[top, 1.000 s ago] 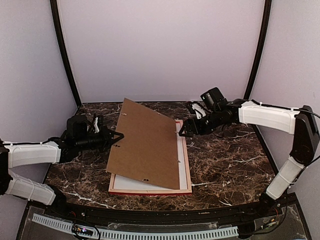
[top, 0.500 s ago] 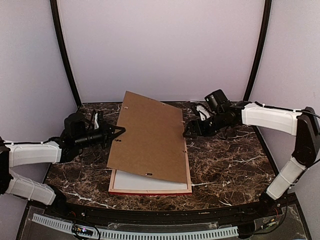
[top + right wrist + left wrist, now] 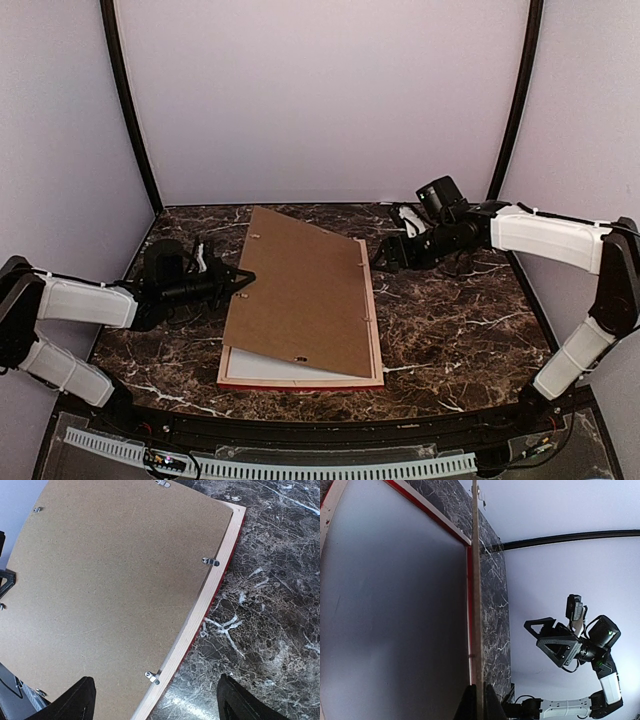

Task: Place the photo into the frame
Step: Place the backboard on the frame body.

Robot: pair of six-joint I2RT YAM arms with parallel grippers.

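Note:
The frame (image 3: 372, 345) lies back side up on the table, pale wood with a red outer edge; its right rail also shows in the right wrist view (image 3: 210, 592). A white sheet (image 3: 255, 365) lies inside it; I cannot tell whether it is the photo. A brown backing board (image 3: 300, 295) slopes over the frame, its right edge down on the right rail and its left edge raised. My left gripper (image 3: 240, 281) is shut on the board's left edge (image 3: 477, 605). My right gripper (image 3: 385, 255) is open and empty, just right of the frame's far right corner (image 3: 162, 705).
Small metal turn clips (image 3: 210, 561) sit along the frame's right rail, over the board's edge. Bare dark marble table (image 3: 460, 320) lies right of the frame. Purple walls and black posts (image 3: 130, 110) close the back and sides.
The backing board has come down to a flatter slope, its right edge now on the frame's rail. My right gripper has drawn back right, off the board. My left gripper has lowered.

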